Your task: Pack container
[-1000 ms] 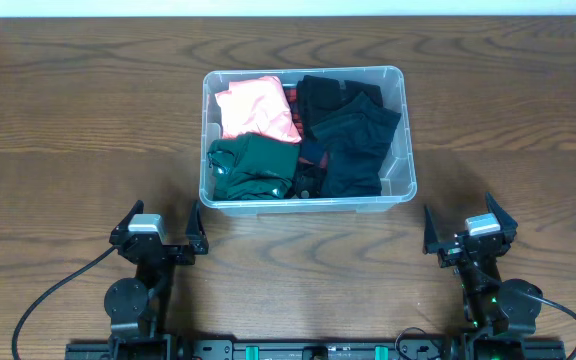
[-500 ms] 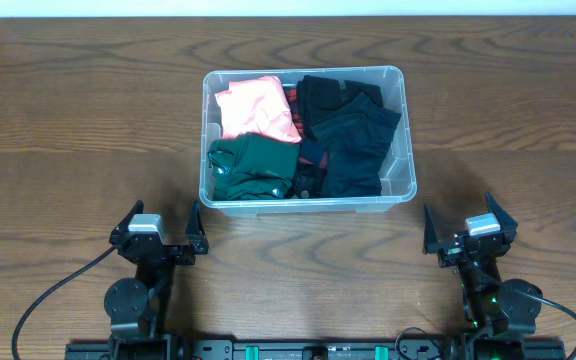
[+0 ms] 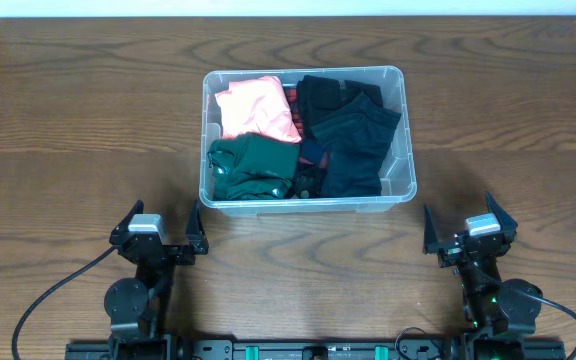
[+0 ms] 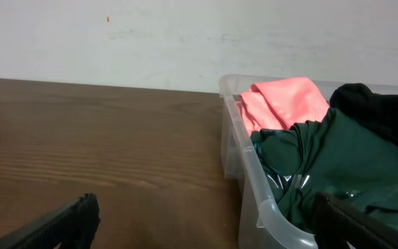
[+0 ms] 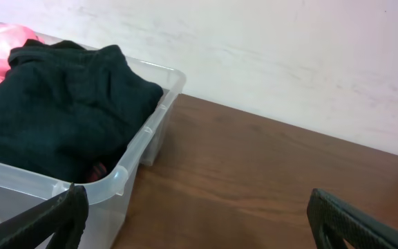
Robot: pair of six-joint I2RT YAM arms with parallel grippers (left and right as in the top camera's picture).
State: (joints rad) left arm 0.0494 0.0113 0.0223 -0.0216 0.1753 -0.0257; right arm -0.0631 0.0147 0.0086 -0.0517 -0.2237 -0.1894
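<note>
- We see the container (image 3: 308,205) standing on the tabletop (image 3: 88,120), toward the far middle, ahead of both arms and apart from them.
- It is full of folded clothes. A pink garment (image 3: 256,108) lies far left and a dark green garment (image 3: 253,165) near left. Black garments (image 3: 353,135) cover the right half.
- The left pincer (image 3: 164,213) sits off the container's near-left corner, fingers spread wide and gripping nothing.
- The right pincer (image 3: 460,216) sits off the near-right corner, also spread and empty.
- Only bare wood lies between each pincer and the container.
- The overhead view alone gives us the whole layout, plus the cables (image 3: 43,300) trailing from the arm bases.
- The left wrist view adds a white wall (image 4: 116,41) behind the tabletop and shows the green and pink cloth bulging above the rim.
- The right wrist view shows the black heap rising above the rim at the container's right corner.
</note>
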